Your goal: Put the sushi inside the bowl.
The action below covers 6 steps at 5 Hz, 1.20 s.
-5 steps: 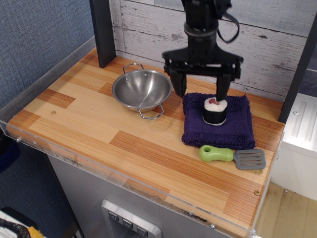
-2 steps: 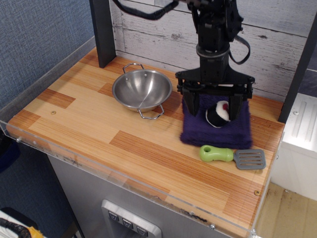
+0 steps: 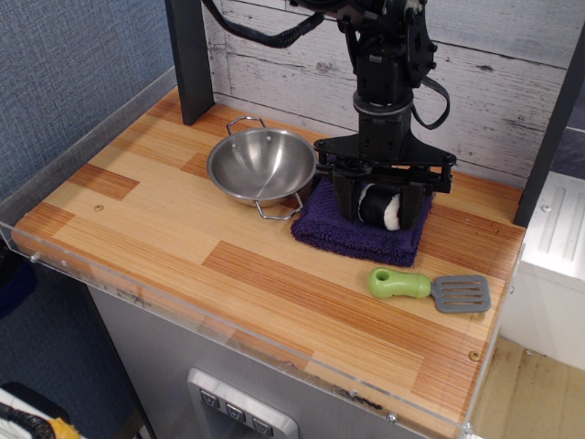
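Note:
The sushi (image 3: 382, 208) lies tipped on its side on a purple cloth (image 3: 352, 233), its white end facing right. My gripper (image 3: 379, 199) is lowered onto the cloth with a finger on each side of the roll, jaws open around it; I cannot tell whether they touch it. The steel bowl (image 3: 261, 165) stands empty just left of the cloth, its near wire handle at the cloth's edge.
A green-handled grey spatula (image 3: 428, 287) lies in front right of the cloth. A dark post (image 3: 189, 57) stands behind the bowl. A plank wall runs along the back. A clear plastic rim edges the wooden counter (image 3: 164, 247).
The gripper came down over the sushi, which tipped from upright onto its side. The cloth slid left with it, toward the bowl.

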### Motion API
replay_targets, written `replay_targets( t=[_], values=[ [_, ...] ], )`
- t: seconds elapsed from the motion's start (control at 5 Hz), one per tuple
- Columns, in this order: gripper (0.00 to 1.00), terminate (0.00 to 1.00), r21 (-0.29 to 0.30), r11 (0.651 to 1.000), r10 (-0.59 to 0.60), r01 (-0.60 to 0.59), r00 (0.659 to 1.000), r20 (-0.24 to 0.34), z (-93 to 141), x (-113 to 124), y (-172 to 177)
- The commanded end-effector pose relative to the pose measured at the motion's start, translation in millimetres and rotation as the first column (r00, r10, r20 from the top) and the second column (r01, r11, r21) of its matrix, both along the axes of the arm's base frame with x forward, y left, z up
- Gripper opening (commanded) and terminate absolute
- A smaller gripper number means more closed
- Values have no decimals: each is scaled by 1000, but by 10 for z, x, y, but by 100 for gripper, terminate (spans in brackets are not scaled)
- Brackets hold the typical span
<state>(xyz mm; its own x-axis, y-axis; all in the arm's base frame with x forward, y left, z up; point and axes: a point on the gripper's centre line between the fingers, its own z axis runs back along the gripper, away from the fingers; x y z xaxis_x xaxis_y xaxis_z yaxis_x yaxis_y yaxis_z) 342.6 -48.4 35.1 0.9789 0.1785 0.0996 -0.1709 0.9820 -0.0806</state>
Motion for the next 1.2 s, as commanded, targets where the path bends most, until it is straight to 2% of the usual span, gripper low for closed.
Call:
replay_targets(
  t=[0.0,0.2,0.4,0.6,0.8,1.0],
  values=[
    [0,0,-15,1000,11,-10,999,40,112,33,30],
    [0,0,-30,1000,8,-6,999,49,187,15,54],
    [0,0,-39,999,28,-25,997,75,428,37,127],
    [0,0,-22,998,61,-59,995,85,631,56,236],
    [0,0,-31,992,123,-121,987,100,802,53,450],
    [0,0,-22,984,177,-176,979,104,807,59,700]
  ],
)
